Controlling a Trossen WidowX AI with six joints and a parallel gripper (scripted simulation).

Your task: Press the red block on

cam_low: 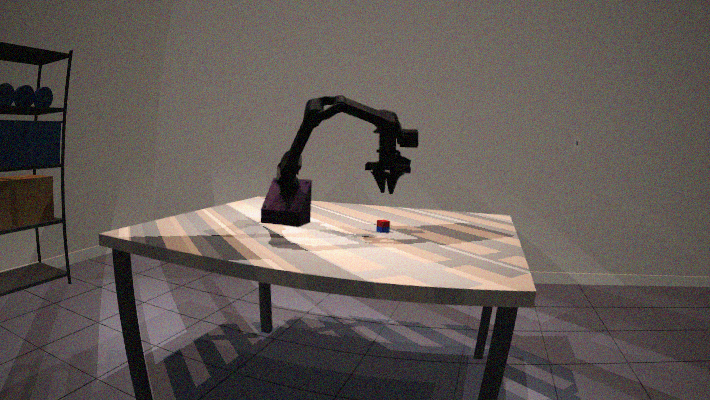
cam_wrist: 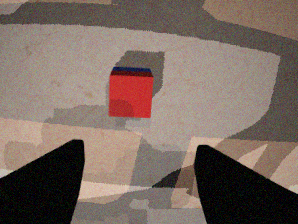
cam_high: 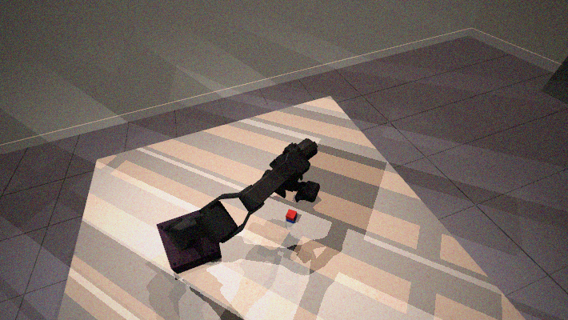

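Red block (cam_high: 291, 214) (cam_low: 383, 222) (cam_wrist: 130, 96) sitting on blue block (cam_high: 290, 221) (cam_low: 383, 229) (cam_wrist: 132, 69), open end effector (cam_low: 387, 192) (cam_wrist: 140, 153) hovering above, purple-black base (cam_high: 172, 260) (cam_low: 270, 216) standing near the surface's (cam_high: 404, 276) (cam_low: 320, 284) back edge in the exterior view.

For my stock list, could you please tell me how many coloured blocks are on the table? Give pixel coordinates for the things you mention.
2: the red block (cam_high: 291, 214) (cam_low: 383, 222) (cam_wrist: 130, 96) sits on top, with the blue block (cam_high: 290, 221) (cam_low: 383, 230) (cam_wrist: 132, 69) directly beneath it. The arm could hide others from above.

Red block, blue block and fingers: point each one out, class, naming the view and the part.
Red block (cam_high: 291, 214) (cam_low: 383, 223) (cam_wrist: 130, 96): top, exterior, wrist; red surface.
Blue block (cam_high: 290, 221) (cam_low: 383, 230) (cam_wrist: 132, 69): same views; side.
Fingers (cam_low: 387, 192): exterior, wrist; between tips.
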